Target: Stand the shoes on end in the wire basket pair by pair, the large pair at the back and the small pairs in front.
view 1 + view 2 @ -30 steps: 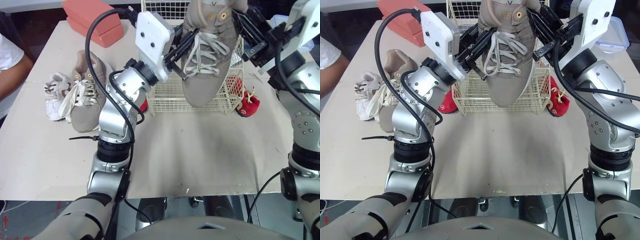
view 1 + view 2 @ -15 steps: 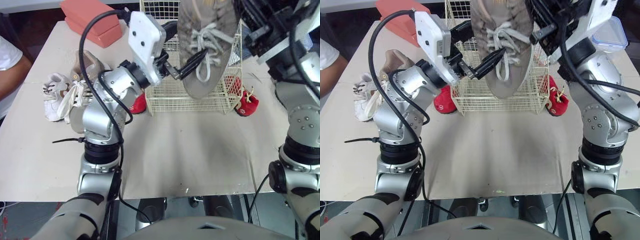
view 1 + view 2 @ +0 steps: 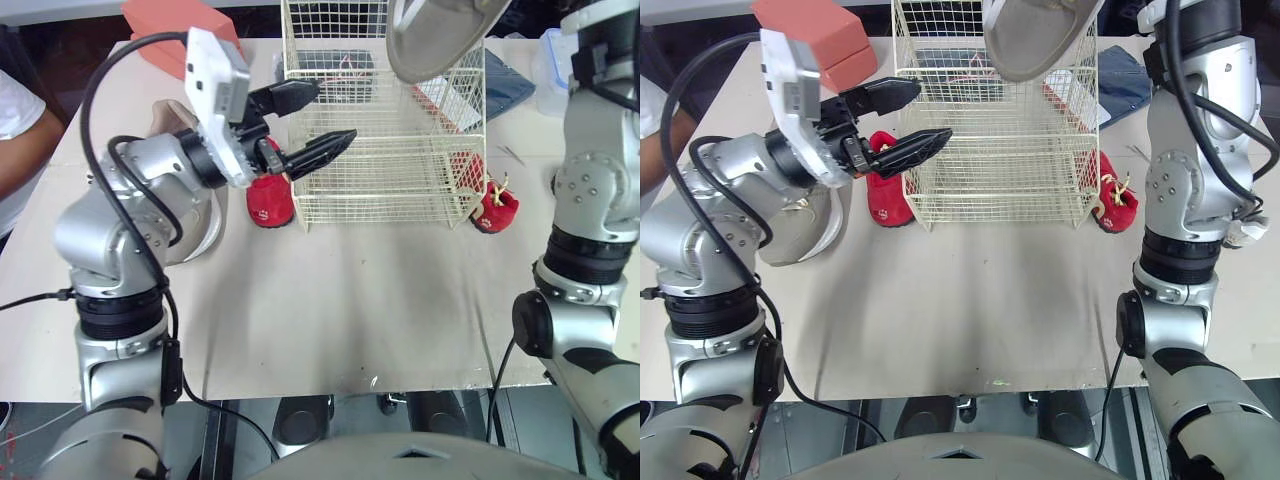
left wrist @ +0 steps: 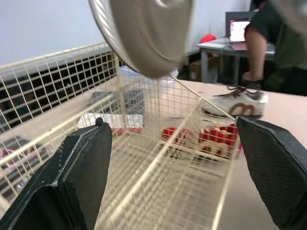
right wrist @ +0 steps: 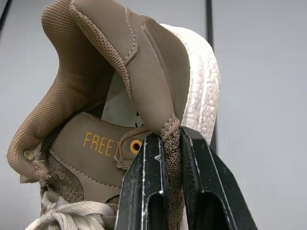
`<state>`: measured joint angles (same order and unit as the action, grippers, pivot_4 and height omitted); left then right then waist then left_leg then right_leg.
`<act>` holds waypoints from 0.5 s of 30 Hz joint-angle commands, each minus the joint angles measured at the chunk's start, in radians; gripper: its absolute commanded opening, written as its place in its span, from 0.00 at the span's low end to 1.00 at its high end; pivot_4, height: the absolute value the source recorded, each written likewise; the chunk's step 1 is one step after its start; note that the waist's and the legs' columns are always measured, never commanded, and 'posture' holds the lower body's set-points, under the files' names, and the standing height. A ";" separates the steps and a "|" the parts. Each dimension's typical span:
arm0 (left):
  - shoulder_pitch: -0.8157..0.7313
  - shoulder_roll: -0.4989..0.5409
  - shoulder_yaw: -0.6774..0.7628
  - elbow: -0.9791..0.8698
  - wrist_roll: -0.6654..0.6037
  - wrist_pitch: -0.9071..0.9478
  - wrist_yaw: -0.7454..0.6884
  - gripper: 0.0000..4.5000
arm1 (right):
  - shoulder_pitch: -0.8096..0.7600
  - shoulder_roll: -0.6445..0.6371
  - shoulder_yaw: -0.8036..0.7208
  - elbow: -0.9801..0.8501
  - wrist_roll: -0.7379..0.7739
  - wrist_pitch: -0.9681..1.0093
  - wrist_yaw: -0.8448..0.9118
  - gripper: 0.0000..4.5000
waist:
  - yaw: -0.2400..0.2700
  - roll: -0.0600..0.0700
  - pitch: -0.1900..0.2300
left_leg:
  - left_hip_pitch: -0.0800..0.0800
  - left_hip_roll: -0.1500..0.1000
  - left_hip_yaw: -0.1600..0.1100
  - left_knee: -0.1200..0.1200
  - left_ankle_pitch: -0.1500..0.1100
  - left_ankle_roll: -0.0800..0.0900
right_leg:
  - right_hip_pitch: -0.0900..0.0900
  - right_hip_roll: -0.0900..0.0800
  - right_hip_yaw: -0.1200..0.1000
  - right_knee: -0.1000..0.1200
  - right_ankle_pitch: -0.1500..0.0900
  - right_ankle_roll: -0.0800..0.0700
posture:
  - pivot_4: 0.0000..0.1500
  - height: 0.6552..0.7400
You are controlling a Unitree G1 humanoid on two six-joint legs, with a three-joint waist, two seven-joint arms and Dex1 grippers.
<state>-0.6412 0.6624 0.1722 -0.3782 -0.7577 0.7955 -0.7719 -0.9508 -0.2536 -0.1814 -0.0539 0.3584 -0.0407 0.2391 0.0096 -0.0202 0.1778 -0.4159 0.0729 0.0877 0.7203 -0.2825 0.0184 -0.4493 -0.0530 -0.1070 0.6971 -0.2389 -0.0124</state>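
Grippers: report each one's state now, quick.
Left gripper: open, empty, beside the wire basket.
Right gripper: shut on the tan sneaker, held above the basket.

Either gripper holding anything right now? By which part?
Right gripper is shut on the tan shoe, pinching the collar edge beside the top eyelet. Left gripper is open, holding nothing.

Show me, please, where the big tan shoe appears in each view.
Left eye view: shoe at top edge, above the wire basket.
Right eye view: shoe at top edge, above the basket.
Left wrist view: shoe sole-on, over the basket.
Right wrist view: shoe heel pinched in the right tool.
Shared landmark: the basket, in three views.
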 commanded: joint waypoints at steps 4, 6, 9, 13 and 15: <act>-0.011 0.061 0.078 -0.054 -0.138 0.089 0.009 0.99 | -0.088 0.000 -0.012 0.247 -0.062 -0.327 0.101 0.00 | 0.000 0.000 0.000 | 0.000 0.000 0.000 0.000 0.000 0.000 | 0.000 0.000 0.000 0.000 0.000 0.000 | 1.00 0.36; -0.004 0.078 0.087 -0.056 -0.136 0.090 0.024 0.99 | -0.121 0.003 -0.020 0.342 -0.062 -0.400 0.123 0.00 | -0.002 0.000 0.000 | 0.000 0.000 0.000 0.000 0.000 0.000 | 0.000 0.000 0.001 0.000 0.000 0.000 | 1.00 0.36; 0.006 0.094 0.097 -0.064 -0.135 0.086 0.040 0.99 | -0.166 0.000 -0.034 0.462 -0.072 -0.499 0.132 0.00 | -0.008 0.001 0.001 | 0.000 0.000 0.000 0.000 0.000 0.000 | -0.001 0.000 0.001 0.000 0.000 0.000 | 1.00 0.36; 0.024 0.107 0.115 -0.084 -0.162 0.093 0.062 0.99 | -0.239 -0.009 -0.048 0.609 -0.065 -0.603 0.154 0.00 | -0.012 0.001 0.001 | -0.001 0.000 0.000 0.000 0.000 0.000 | -0.001 -0.001 0.001 0.000 0.000 0.000 | 1.00 0.36; 0.034 0.113 0.120 -0.092 -0.172 0.094 0.069 0.99 | -0.268 -0.011 -0.050 0.681 -0.069 -0.654 0.172 0.00 | -0.015 0.001 0.001 | -0.001 0.000 0.001 0.000 0.000 0.000 | -0.001 -0.001 0.001 0.000 0.000 0.000 | 1.00 0.36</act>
<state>-0.6074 0.7565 0.2580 -0.4306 -0.9078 0.8895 -0.7114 -1.1686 -0.2494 -0.2117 0.6214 0.2828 -0.6242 0.3976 -0.0058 -0.0195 0.1785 -0.4164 0.0732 0.0882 0.7199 -0.2824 0.0182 -0.4501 -0.0541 -0.1063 0.6974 -0.2388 -0.0128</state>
